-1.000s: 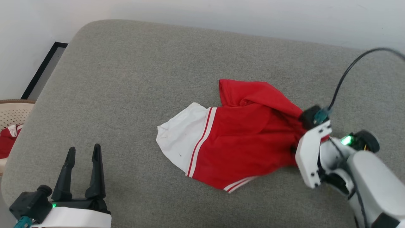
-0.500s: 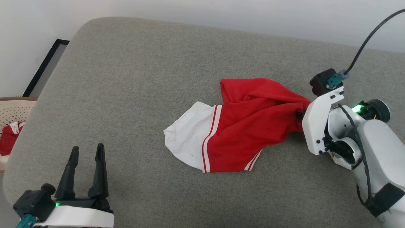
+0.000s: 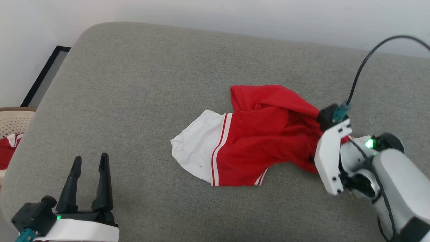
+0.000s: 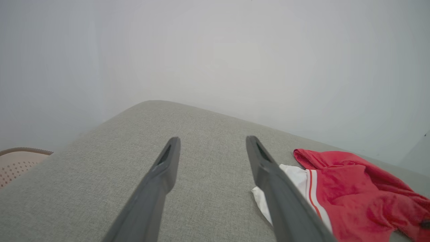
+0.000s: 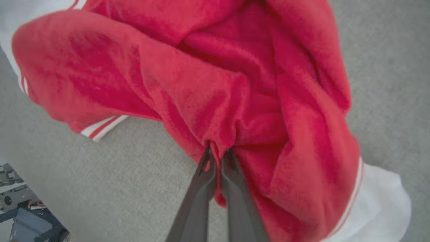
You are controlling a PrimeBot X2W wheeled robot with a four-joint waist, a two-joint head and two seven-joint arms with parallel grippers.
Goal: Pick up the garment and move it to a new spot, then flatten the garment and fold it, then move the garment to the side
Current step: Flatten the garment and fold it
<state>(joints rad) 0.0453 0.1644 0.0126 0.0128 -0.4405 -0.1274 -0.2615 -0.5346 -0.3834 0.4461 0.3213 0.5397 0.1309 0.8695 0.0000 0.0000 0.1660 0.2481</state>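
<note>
Low down moves the right gripper [image 5: 216, 153], garment [image 3: 262, 144] trailing on the grey cushion [image 3: 134, 101]. Right wrist view catches its fingers pinching a red fold, masked by the wrist mount [image 3: 331, 161] in the head view. Left gripper [image 3: 90, 157] hovers, fingers spread.

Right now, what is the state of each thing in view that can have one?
garment: crumpled, not folded, lying on the grey cushion, one red fold pinched.
right gripper: shut on the garment.
left gripper: open, holding nothing, apart from the garment.
basket: holds a red-and-white cloth.
</note>
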